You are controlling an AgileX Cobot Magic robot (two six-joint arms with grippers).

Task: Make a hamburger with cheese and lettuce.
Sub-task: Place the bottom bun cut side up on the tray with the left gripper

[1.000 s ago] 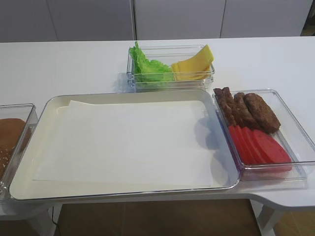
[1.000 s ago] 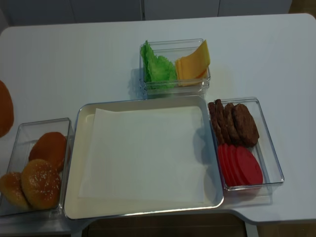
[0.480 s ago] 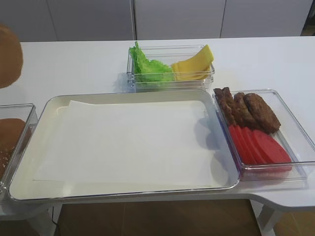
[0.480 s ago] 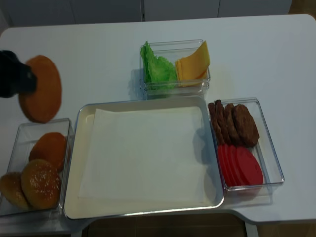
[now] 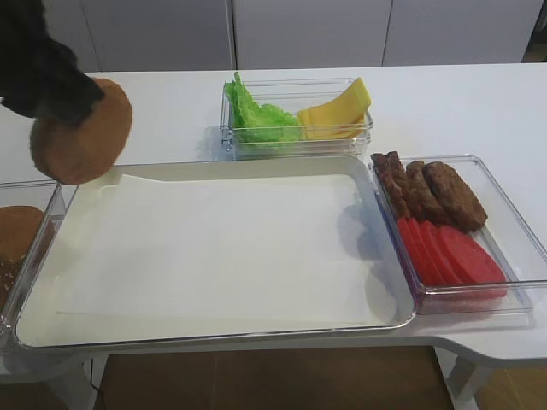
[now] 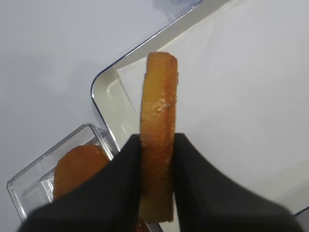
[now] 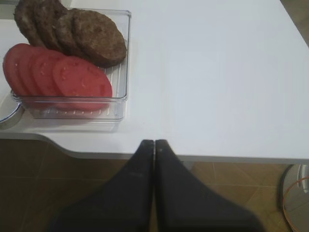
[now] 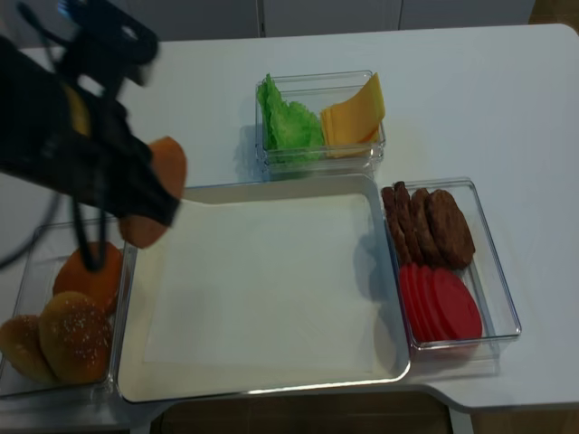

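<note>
My left gripper point(image 5: 70, 101) is shut on the bun half point(image 5: 82, 133), golden-brown and held on edge above the far left corner of the metal tray point(image 5: 38, 318). The left wrist view shows the bun's rim point(image 6: 158, 111) pinched between the black fingers point(image 6: 124, 164). It also shows from above point(image 8: 156, 188). The lettuce point(image 5: 256, 115) and the pale-yellow cheese slices point(image 5: 338, 111) lie together in a clear bin behind the tray. My right gripper point(image 7: 154, 143) is shut and empty, past the table's front edge, right of the tomato bin.
White parchment point(image 5: 222, 248) lines the tray. A clear bin point(image 8: 56, 233) at the left holds more buns point(image 8: 77, 336). A clear bin at the right holds brown patties point(image 5: 444, 195) and red tomato slices point(image 5: 449, 254); both also show in the right wrist view point(image 7: 72, 79).
My left arm has come in from the left with the bun half, moving right until it hangs over the tray's far left corner. Nothing else has moved.
</note>
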